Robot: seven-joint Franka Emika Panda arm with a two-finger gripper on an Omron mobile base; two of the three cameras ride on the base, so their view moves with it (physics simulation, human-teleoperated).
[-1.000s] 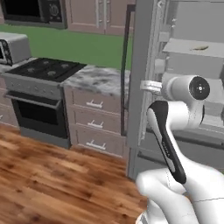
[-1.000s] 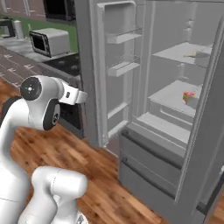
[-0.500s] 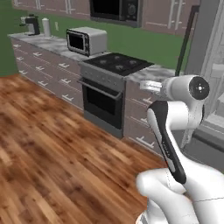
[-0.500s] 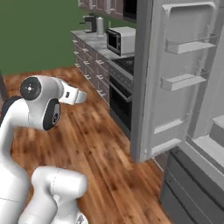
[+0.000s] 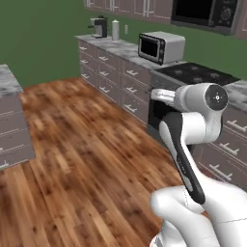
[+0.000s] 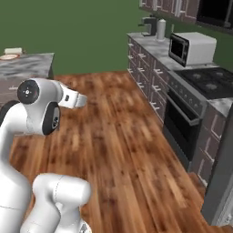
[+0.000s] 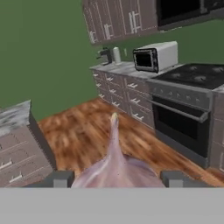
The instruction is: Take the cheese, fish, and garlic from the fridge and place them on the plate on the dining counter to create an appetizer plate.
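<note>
Pinkish-white garlic (image 7: 116, 168) sits right between the 2 dark tips of your end effector (image 7: 114, 178) in the hand view, pointed top sticking up toward the room, so the tips are clamped on the bulb at about its full width. It looks carried that way because it's 1 of the 3 items headed for the plate, and a grip across the fat part seems least likely to let it roll out while the base is driving.

Your target is visible in the right base view: the plate (image 6: 8, 57), with its red-orange rim, sits on the marble dining bench (image 6: 32, 63) at far left, well apart from the arm. Something pale sits just behind the plate, too small to tell what. The same marble bench shows as a corner at the left edge of the left base view and of the hand view.

Around you: wooden floor (image 5: 82, 159) in the middle of the room, which looks like a free path. Along the other side there's the stove with oven (image 6: 195, 109), a white microwave (image 6: 192, 47) on the wall bench, and a coffee machine (image 6: 148, 26) with a pale canister beside it further down. A grey fridge (image 6: 223, 182) edge shows at lower right.

I'd say nothing blocks the route; just watch the dark bench base when you pull up close.
</note>
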